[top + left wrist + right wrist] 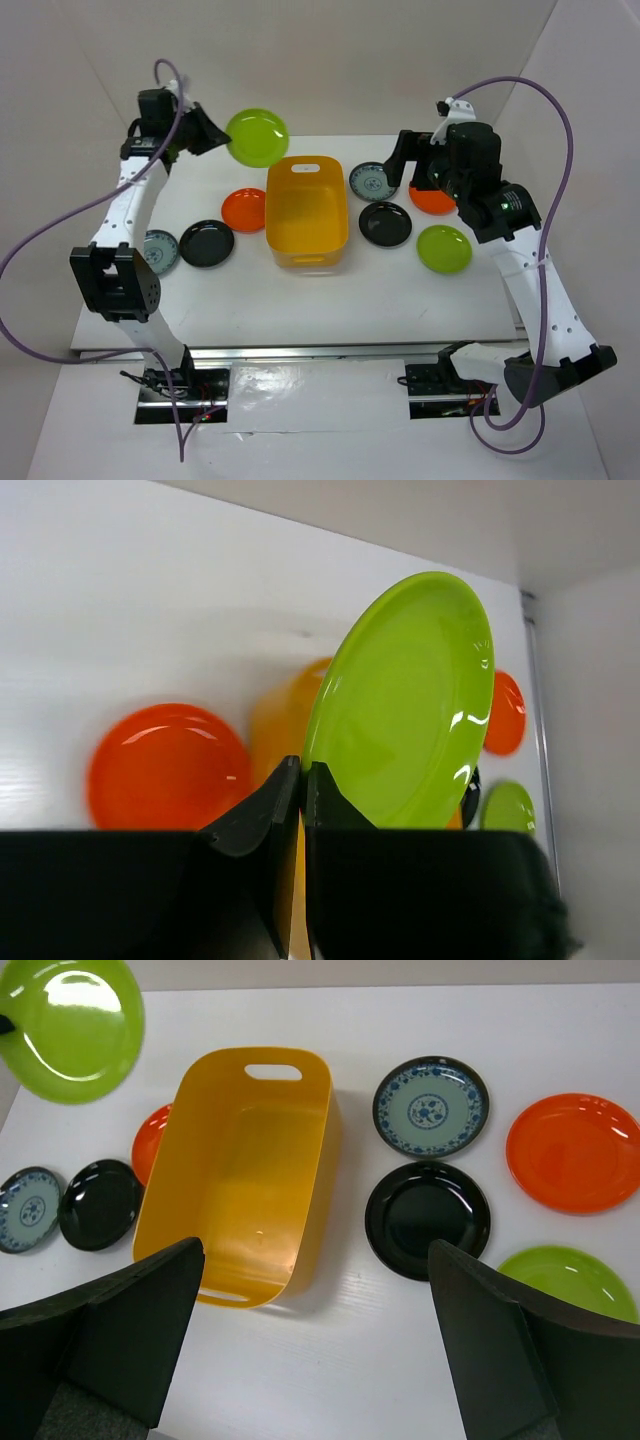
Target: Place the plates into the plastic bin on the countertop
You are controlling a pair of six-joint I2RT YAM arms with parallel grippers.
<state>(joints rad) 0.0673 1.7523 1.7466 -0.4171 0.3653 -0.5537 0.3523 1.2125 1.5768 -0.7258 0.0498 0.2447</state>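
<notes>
bright even light, soft shadows; glare on lime plate (410,700); close foreground blurred.

The left end effector (302,775) pinches the rim of a lime green plate (410,700), which stands tilted above the white desk (150,610). An orange plate (165,765) lies left of the plastic bin (285,720). Beyond the bin show a second orange plate (505,712) and a second lime green plate (508,808).

you can enter the yellow-orange rectangular plastic bin (307,215) from above — an orange round plate (244,209) crowds its left wall, a glossy black plate (385,224) its right.
</notes>
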